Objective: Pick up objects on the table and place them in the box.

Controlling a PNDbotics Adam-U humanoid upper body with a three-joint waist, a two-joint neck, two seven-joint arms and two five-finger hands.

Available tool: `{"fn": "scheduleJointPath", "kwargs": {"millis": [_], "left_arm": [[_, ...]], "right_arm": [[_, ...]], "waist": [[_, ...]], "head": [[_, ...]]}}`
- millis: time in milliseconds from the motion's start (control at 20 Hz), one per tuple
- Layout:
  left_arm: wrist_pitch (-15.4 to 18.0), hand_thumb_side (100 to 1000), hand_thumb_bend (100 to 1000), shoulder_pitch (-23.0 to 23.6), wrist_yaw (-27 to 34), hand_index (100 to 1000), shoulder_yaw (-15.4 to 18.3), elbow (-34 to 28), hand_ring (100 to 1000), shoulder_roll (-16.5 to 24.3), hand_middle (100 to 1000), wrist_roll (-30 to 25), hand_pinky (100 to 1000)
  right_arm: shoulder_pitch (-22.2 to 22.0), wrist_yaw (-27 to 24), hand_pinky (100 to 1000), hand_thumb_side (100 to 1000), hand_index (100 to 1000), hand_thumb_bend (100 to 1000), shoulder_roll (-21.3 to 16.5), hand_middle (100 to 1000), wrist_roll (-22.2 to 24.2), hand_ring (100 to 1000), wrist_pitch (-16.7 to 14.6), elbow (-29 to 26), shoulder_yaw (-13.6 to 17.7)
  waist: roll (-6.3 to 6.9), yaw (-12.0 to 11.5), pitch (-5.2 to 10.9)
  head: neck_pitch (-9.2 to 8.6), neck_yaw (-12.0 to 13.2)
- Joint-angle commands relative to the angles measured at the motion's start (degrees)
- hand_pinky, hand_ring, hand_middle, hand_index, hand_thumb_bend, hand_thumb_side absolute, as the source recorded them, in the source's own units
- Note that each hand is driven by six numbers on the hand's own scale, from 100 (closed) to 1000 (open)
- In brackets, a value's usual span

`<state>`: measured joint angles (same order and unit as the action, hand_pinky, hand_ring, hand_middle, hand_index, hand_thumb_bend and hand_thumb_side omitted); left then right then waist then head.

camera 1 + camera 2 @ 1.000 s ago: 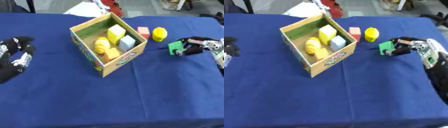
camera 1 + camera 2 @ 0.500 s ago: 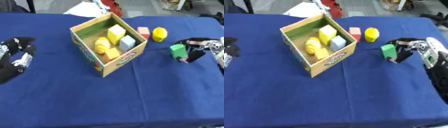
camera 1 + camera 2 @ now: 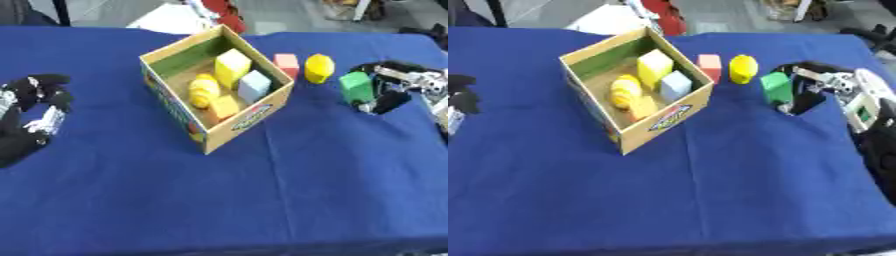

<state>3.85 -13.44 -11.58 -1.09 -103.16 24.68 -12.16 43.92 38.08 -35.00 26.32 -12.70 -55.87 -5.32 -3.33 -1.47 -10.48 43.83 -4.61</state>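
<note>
The left robot hand (image 3: pixel 31 117) hovers idle at nine o'clock above the desk (image 3: pixel 262 200), fingers relaxed and apart, holding nothing. The box (image 3: pixel 214 90) sits near centre toward eleven o'clock, already containing a yellow block (image 3: pixel 232 67), a pale block (image 3: pixel 255 86) and a yellow ball and a small yellow-orange cube (image 3: pixel 210 95). Just beyond its two o'clock corner a pink block (image 3: pixel 286 65) and a yellow piece (image 3: pixel 318 68) stand on the cloth, near each other. At three o'clock the right robot hand (image 3: pixel 389 90) has its fingers curled round a green block (image 3: pixel 356 86), held upright.

Risks, as judged: the pinch appears to catch only one side of the block, so it could rotate or drop in transit. The carry path crosses the pink and yellow pieces; a low pass could knock them. The near box wall may be struck, shifting the box.
</note>
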Motion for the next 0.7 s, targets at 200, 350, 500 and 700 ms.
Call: {"fn": "scheduleJointPath", "kwargs": {"millis": [200, 350, 500, 700], "left_arm": [[-0.02, 612, 100, 0.14, 0.06, 809, 0.75, -0.87, 556, 0.42, 566, 0.09, 757], [0.03, 611, 100, 0.27, 0.11, 809, 0.63, -0.86, 556, 0.33, 566, -0.02, 758], [0.11, 610, 100, 0.02, 0.28, 808, 0.33, -0.96, 556, 0.12, 566, -0.28, 757], [0.23, 613, 100, -0.6, 0.59, 808, -0.22, -1.11, 555, -0.48, 565, -0.85, 757]], "right_arm": [[5.66, -4.8, 504, 181, 874, 100, -1.62, 520, 1.95, 549, -0.34, -7.33, -1.22], [9.3, -5.69, 516, 178, 880, 100, 0.68, 527, 3.95, 555, -0.9, -8.95, -2.81], [12.59, -4.54, 527, 187, 889, 100, 3.97, 535, 5.71, 563, -0.99, -7.92, -4.04], [15.68, -0.38, 604, 259, 933, 100, 9.32, 598, 7.25, 622, -0.76, -2.57, -4.91]], "waist": [[-0.68, 0.0, 1.29], [-0.86, -0.47, 1.6], [-0.96, -1.5, 1.77], [-1.01, -3.65, 1.63]], "head": [[0.29, -0.24], [0.29, -0.9], [0.29, -1.78], [0.29, -3.25]]}}
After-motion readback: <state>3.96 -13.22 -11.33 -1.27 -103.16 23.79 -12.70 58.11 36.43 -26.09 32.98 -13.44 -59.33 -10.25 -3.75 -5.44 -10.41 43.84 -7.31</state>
